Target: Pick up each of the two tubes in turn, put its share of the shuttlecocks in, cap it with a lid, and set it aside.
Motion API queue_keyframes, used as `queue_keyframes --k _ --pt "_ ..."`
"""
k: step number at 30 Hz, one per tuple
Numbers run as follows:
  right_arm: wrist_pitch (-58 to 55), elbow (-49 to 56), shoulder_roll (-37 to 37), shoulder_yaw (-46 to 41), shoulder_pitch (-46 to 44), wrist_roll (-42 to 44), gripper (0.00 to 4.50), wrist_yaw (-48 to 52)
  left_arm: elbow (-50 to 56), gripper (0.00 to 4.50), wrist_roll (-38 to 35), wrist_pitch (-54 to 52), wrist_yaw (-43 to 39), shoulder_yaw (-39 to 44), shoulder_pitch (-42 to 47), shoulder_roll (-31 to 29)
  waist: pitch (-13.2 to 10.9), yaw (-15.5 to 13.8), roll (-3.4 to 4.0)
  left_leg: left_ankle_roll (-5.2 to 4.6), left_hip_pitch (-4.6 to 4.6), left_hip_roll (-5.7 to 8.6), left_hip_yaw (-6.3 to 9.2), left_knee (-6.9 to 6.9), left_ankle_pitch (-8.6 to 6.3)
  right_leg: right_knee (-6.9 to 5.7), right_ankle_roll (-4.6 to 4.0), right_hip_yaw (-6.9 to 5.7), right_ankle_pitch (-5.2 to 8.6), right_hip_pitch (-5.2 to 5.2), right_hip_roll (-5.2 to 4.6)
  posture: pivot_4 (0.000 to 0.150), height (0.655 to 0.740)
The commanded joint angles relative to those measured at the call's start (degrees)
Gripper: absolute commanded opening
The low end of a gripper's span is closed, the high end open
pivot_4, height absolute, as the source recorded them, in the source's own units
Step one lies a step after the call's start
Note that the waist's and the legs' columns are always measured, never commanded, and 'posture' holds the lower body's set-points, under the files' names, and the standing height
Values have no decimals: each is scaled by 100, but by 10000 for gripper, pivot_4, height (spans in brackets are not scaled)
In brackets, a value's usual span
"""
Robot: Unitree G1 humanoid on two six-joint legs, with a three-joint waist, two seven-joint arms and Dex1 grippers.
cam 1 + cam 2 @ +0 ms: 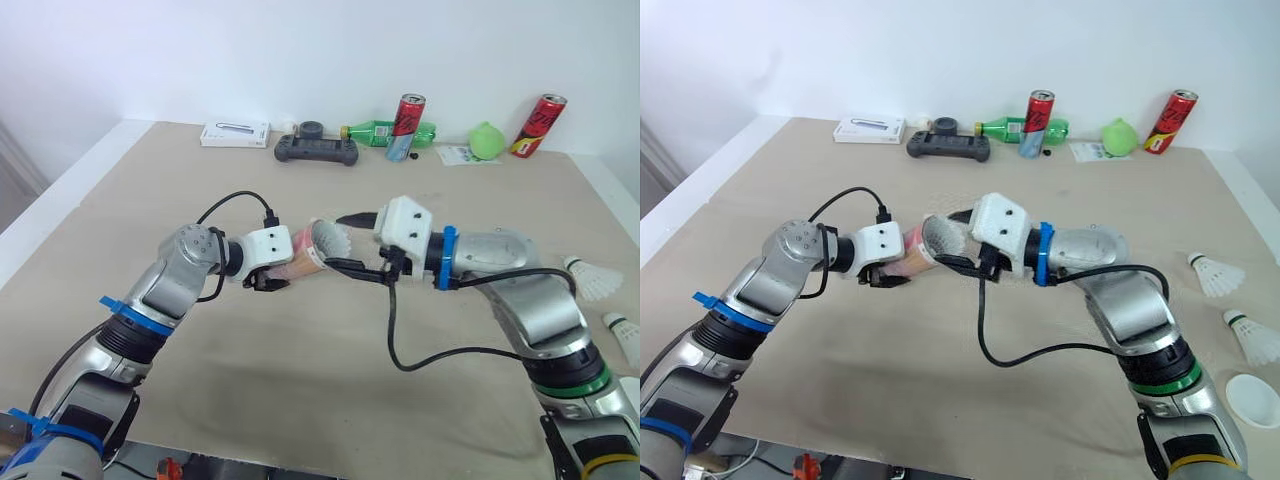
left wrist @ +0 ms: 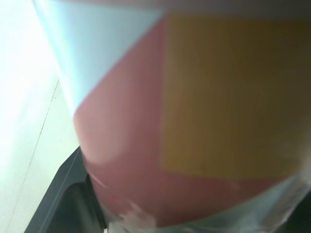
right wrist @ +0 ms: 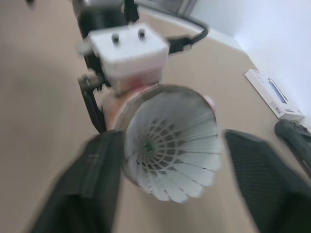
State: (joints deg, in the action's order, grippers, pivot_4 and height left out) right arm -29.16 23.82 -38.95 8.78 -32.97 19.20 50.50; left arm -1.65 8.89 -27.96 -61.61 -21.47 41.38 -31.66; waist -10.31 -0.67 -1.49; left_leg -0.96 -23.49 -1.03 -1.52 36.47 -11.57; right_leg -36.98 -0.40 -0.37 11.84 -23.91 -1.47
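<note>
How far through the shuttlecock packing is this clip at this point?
Early on. The left gripper clamps the tube, uncapped, with a shuttlecock seated in its mouth. The right gripper is open around it. Left to do: two loose shuttlecocks and a lid lie on the table.

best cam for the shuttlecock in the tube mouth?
Right wrist view: it looks straight into the white feathered shuttlecock sitting in the mouth of the pink tube. Both eye views show its skirt side-on; left wrist view shows tube wall.
</note>
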Motion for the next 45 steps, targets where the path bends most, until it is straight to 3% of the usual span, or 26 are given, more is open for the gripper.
queue_keyframes --k 1,4,7,11,16,22,27,31,45 --pt "-784 605 -46 -1297 305 950 44418 -388 13 29799 -60 -64 -16 -180 -71 149 -1 -16 -1 0 -5 4 4 0 0 0 2 -6 2 1 -5 1500 7400" --pt "-1343 846 65 -2873 1232 1341 44418 -1141 44 29799 -106 -137 -2 -125 -77 188 1 -70 -5 0 -12 16 12 3 0 2 8 -11 3 2 -21 1500 7400" --pt "-1206 927 319 -3971 2206 952 44418 -1928 27 29799 -133 -164 -1 -101 -81 226 3 -105 -5 -5 -19 28 16 3 -4 6 21 -12 11 1 -36 1500 7400" --pt "-991 439 370 -4637 3215 -243 44418 -3060 -30 29799 -153 -107 -40 -134 -129 231 10 -98 10 -13 -21 39 0 0 -8 5 31 -6 12 -7 -47 1500 7400" --pt "-513 137 627 -5429 3303 -220 44418 -3509 -74 29799 -166 -36 -80 -180 -125 269 26 -55 39 -13 -15 40 -5 1 -7 5 35 -1 9 -6 -46 1500 7400" --pt "42 102 1043 -6441 4537 64 44418 -3164 -135 29799 -155 11 -68 -239 -118 407 34 -114 51 -25 -17 48 13 -1 -16 13 36 -17 34 16 -46 1500 7400" --pt "286 -38 1388 -6614 5357 50 44418 -3146 -121 29799 -154 46 -111 -272 -183 456 54 -99 84 -46 9 64 10 -1 -30 16 54 -8 39 32 -69 1500 7400" --pt "302 -270 1454 -6430 5500 103 44418 -3216 -201 29799 -131 117 -113 -304 -159 500 58 -49 92 -43 19 70 10 0 -33 28 55 -12 39 45 -89 1500 7400" --pt "671 -2612 502 -5481 4240 -139 44418 -3096 -70 29799 -91 27 -37 -239 -216 439 72 -18 115 -78 5 123 30 -6 -47 75 108 -14 34 68 -123 1500 7400"
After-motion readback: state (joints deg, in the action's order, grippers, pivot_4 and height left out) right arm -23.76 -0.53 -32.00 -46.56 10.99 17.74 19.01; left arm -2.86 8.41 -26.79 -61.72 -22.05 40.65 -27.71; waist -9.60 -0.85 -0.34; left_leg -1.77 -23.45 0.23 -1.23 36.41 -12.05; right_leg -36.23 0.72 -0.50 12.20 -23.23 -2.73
